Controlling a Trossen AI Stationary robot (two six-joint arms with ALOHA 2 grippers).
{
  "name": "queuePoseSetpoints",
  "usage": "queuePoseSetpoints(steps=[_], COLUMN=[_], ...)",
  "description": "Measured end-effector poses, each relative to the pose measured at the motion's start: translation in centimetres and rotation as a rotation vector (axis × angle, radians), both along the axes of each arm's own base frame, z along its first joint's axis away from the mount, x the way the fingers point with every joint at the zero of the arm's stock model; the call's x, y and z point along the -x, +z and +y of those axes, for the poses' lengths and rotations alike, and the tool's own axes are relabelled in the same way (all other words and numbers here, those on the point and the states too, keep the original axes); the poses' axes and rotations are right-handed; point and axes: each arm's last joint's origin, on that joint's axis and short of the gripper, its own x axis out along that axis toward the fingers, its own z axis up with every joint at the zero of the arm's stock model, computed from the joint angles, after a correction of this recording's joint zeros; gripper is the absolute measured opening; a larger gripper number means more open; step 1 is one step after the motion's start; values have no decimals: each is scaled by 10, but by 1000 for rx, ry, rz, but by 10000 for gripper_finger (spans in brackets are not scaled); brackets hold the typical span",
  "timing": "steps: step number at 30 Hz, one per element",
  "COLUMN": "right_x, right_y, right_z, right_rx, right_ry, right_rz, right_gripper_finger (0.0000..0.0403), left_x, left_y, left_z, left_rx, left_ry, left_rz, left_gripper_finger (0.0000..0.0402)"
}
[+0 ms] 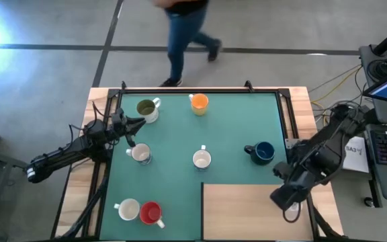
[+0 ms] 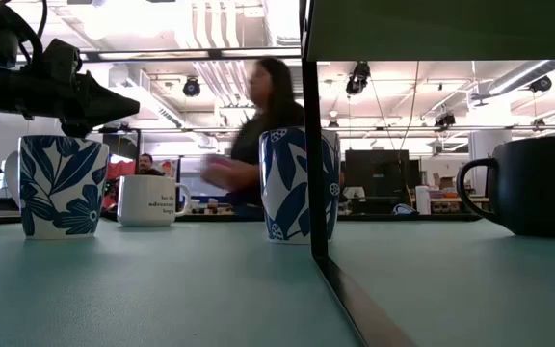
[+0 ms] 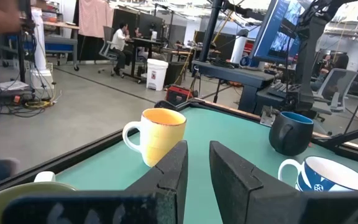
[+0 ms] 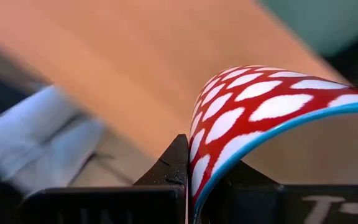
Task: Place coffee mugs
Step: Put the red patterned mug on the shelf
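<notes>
Left gripper (image 1: 138, 123) hovers over the bench (image 1: 234, 121) mat beside the olive-inside mug (image 1: 146, 109), fingers slightly apart, holding nothing. Seven mugs sit on the mat: olive-inside mug, red mug, white mug (image 1: 140, 154), white mug by the red mug (image 1: 151, 213), orange mug (image 1: 199, 103), center mug (image 1: 201, 159), dark blue mug (image 1: 263, 152). Right gripper (image 4: 190, 180), over the wooden board at the bench's right front, clamps the rim of a red-and-white patterned mug (image 4: 253, 106). Step in hand looks like bringing that mug in; next move needs carrying it over and setting it upright in a free spot.

Seven upright on green mat: olive-inside mug (image 1: 147, 109), orange mug (image 1: 199, 103), blue mug (image 1: 261, 152), white mugs (image 1: 140, 154) (image 1: 201, 159) (image 1: 127, 210), red mug (image 1: 152, 213). Red-patterned mug (image 4: 253, 118) gripped.
</notes>
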Motion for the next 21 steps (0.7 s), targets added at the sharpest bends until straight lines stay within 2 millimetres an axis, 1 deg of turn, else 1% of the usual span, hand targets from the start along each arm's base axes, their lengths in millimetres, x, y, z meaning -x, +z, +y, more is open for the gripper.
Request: queuePoseSetpoints(steps=[3,13,18,21], right_x=[3,-15,-20,-22], right_y=[-7,-20,-18,-15], right_z=[2,24,35,39], right_rx=[65,110,133,132], right_ry=[15,125,190,198], right_rz=[64,102,85,68], right_gripper_finger=[13,13,17,37], left_x=[0,0,0,0], left_y=[0,0,0,0], left_z=[0,0,0,0], left_rx=[0,0,0,0], left_ry=[0,0,0,0], left_rz=[0,0,0,0], left_gripper_finger=[49,49,49,49])
